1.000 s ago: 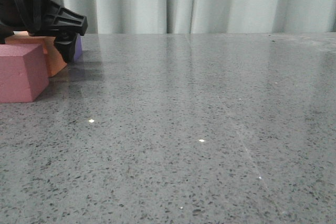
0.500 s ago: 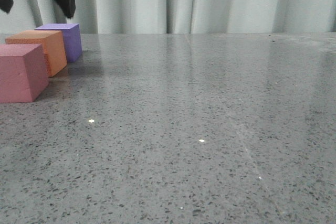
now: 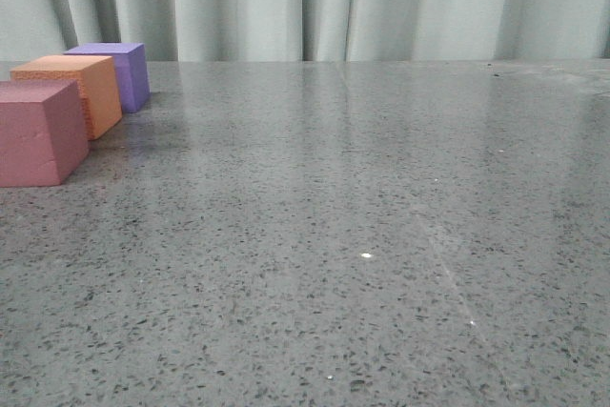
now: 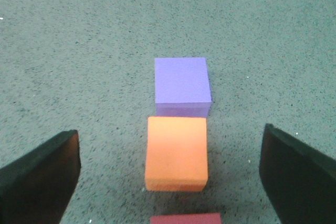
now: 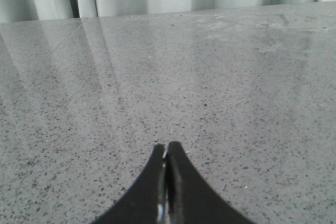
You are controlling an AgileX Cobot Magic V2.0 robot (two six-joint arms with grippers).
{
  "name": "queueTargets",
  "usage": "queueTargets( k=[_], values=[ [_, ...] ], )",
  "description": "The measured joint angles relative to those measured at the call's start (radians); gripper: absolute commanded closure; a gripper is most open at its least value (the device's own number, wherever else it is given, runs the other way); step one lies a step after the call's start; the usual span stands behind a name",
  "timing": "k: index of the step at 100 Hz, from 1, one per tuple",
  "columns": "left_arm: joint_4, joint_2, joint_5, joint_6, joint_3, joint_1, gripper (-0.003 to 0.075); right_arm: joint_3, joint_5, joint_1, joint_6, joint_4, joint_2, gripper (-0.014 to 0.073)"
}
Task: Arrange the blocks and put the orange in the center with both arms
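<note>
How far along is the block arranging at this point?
Looks essentially done: the purple block, orange block and pink-red block sit in one line, orange in the middle. Nothing is in hand: left gripper jaws wide open above them, right gripper closed over bare table.

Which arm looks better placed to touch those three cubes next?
Probably the left. Its wrist camera looks at a slant down on the orange cube and purple cube, with its open fingers spread either side of the row. The right gripper is shut and sees only bare tabletop.
</note>
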Motion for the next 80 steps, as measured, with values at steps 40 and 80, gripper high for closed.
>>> queueTargets(
  k=[40, 80],
  values=[
    [-0.002, -0.314, 0.015, 0.000, 0.297, 0.000, 0.0396, 0.000, 0.000, 0.000, 0.000, 0.000, 0.000, 0.0661],
    [0.003, -0.557, 0.065, 0.000, 0.402, 0.000, 0.0739, 0.000, 0.000, 0.000, 0.000, 0.000, 0.000, 0.0661]
  ],
)
